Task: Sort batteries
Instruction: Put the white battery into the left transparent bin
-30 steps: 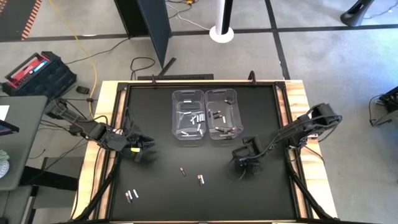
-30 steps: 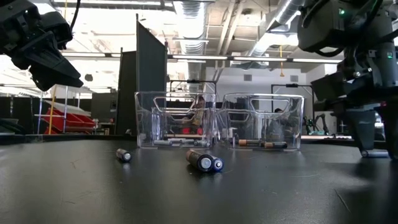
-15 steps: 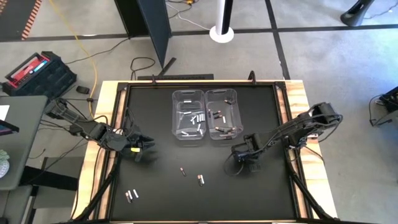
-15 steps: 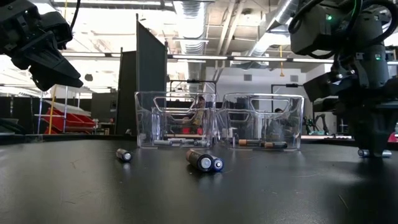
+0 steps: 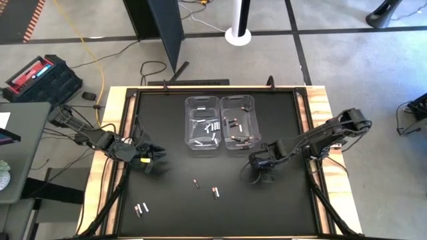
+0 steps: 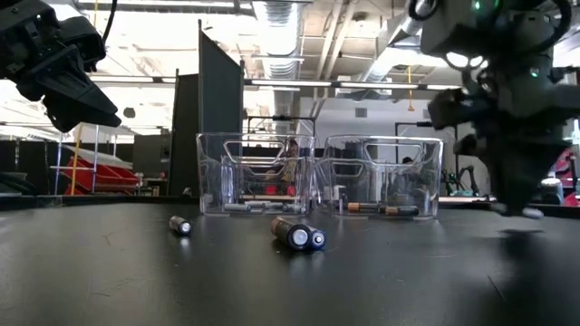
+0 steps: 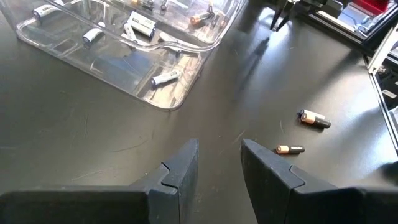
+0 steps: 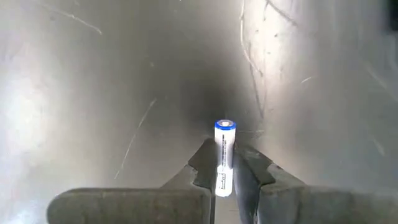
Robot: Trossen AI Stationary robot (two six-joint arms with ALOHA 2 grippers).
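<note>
The right claw (image 8: pixel 225 168) is clenched on a white battery (image 8: pixel 224 155), apparently just above the surface (image 5: pixel 280 207), right of the bins (image 5: pixel 220 123). The left claw (image 7: pixel 217 168) hangs released at the left edge.

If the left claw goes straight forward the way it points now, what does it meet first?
Probably bare table: in the left wrist view no battery lies between the left claw and the mat ahead. The clear bin sits off to one side, the two loose batteries to the other. Depth is uncertain.
</note>
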